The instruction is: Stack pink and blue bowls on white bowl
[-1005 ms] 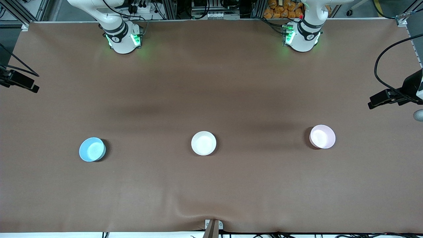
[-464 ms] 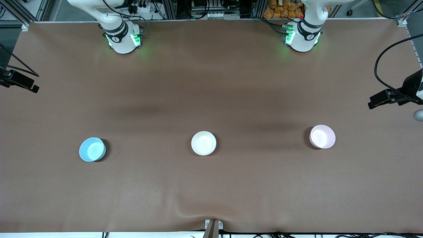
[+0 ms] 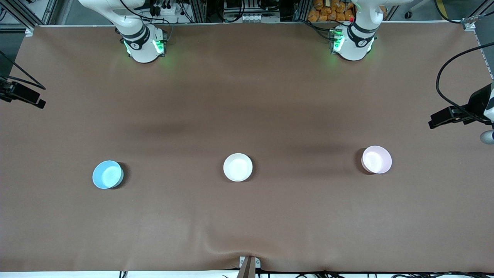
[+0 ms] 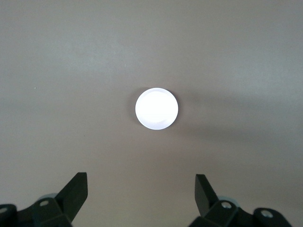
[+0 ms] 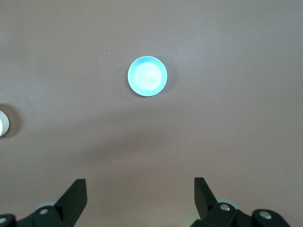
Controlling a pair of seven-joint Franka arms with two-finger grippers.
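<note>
Three small bowls stand in a row on the brown table. The light blue bowl (image 3: 108, 174) is toward the right arm's end, the white bowl (image 3: 237, 167) in the middle, the pale pink bowl (image 3: 376, 159) toward the left arm's end. My left gripper (image 4: 141, 182) is open and empty, high over the table by the pink bowl (image 4: 156, 108), which looks almost white there. My right gripper (image 5: 140, 187) is open and empty, high over the table by the blue bowl (image 5: 147, 76). The white bowl (image 5: 2, 122) shows at that view's edge.
Both arm bases (image 3: 142, 44) (image 3: 353, 42) stand along the table edge farthest from the front camera. Dark hardware with cables juts in at each end of the table (image 3: 23, 96) (image 3: 455, 114). A small bracket (image 3: 249, 264) sits at the near edge.
The three bowls have not moved. The dark hardware at the left arm's end of the table has shifted slightly.
</note>
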